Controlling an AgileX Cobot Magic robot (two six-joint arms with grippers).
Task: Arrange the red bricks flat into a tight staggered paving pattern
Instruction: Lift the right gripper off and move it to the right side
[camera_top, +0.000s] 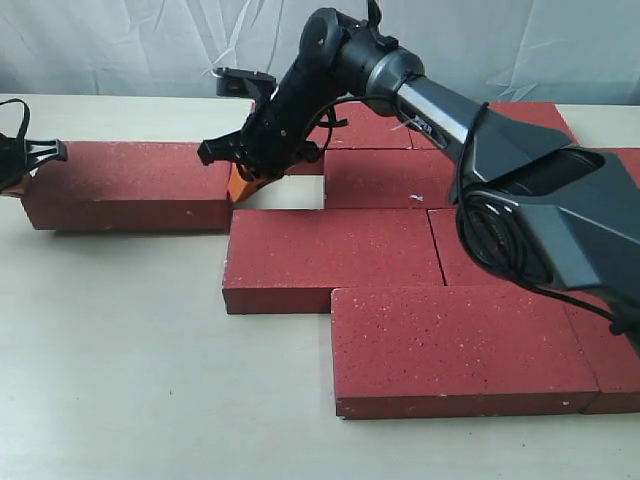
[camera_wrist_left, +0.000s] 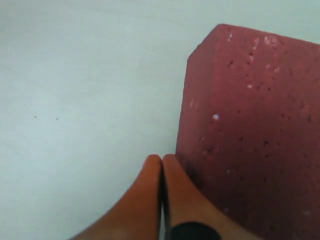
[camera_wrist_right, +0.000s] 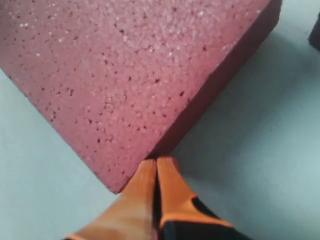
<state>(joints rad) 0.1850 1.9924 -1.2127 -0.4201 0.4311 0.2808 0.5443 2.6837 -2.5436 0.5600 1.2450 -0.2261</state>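
One red brick (camera_top: 130, 185) is held up between my two grippers, just off the table at the left. Several more red bricks (camera_top: 335, 255) lie flat and close together in staggered rows at the right. My right gripper (camera_top: 245, 186) is shut and empty, its orange fingertips against the loose brick's right end. In the right wrist view the shut gripper (camera_wrist_right: 156, 165) touches that brick's side (camera_wrist_right: 140, 75) near a corner. My left gripper (camera_top: 12, 180) is at the brick's left end. It appears shut and empty (camera_wrist_left: 161, 162) in the left wrist view, beside the brick's end face (camera_wrist_left: 250, 140).
There is almost no gap between the loose brick and the nearest laid brick (camera_top: 390, 178). The right arm (camera_top: 430, 110) reaches across over the back rows. Pale tabletop (camera_top: 120, 360) spreads in front, left of the front brick (camera_top: 460, 345).
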